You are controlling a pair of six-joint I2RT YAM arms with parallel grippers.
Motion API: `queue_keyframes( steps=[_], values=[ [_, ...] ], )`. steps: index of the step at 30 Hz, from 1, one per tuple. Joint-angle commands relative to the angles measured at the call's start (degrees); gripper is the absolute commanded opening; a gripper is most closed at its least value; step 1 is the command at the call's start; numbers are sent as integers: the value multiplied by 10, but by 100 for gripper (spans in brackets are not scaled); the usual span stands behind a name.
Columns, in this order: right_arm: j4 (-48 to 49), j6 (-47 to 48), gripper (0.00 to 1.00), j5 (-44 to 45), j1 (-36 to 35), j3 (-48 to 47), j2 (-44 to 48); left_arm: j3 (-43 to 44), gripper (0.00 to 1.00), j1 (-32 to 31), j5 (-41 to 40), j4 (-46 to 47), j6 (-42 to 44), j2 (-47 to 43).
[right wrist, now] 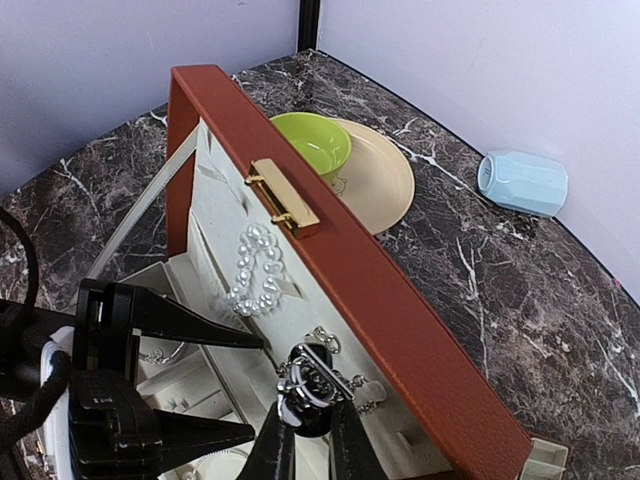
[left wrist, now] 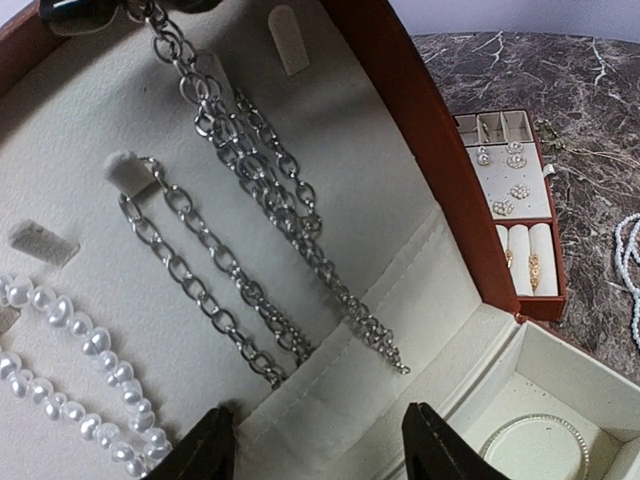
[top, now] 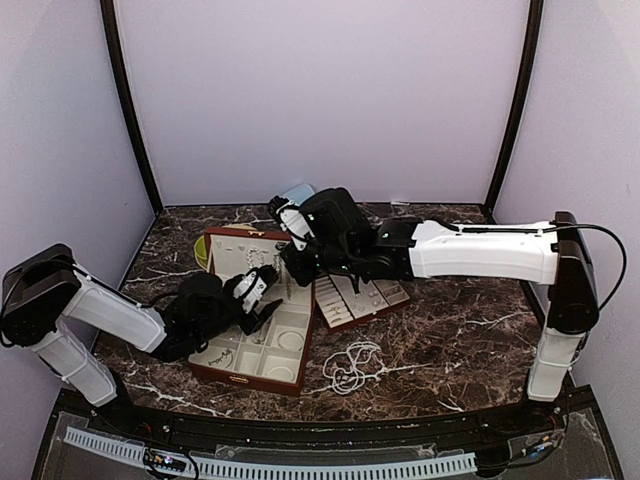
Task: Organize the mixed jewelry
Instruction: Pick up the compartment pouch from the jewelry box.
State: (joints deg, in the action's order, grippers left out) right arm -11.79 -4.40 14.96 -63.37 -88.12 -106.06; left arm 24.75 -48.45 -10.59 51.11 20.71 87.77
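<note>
A silver chain point(left wrist: 228, 150) hangs in loops against the cream lining of the red-brown case point(right wrist: 400, 340)'s upright lid, its top end pinched tight by the right gripper point(right wrist: 308, 415). A pearl strand point(left wrist: 90, 350) hangs beside it. The left gripper point(left wrist: 320, 445) hovers near the chain's lower end, fingers spread, holding nothing.

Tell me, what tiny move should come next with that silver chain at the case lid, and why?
Probably the right jaws should hook the top of the silver chain onto the free cream tab in the lid: they pinch that end near it, while the rest dangles unhooked.
</note>
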Motion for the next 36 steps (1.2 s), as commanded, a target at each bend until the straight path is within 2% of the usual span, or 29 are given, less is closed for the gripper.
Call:
queue_keyframes(
  steps=[1, 19, 36],
  values=[
    [33, -11, 2, -11, -5, 9, 25, 7, 60, -2, -16, 21, 10, 3],
    [33, -17, 2, -19, -6, 11, 19, 28, 60, -2, -6, 43, 32, 37],
    [35, -20, 3, -23, -6, 10, 21, 12, 38, -2, -9, -4, -18, 57]
  ],
)
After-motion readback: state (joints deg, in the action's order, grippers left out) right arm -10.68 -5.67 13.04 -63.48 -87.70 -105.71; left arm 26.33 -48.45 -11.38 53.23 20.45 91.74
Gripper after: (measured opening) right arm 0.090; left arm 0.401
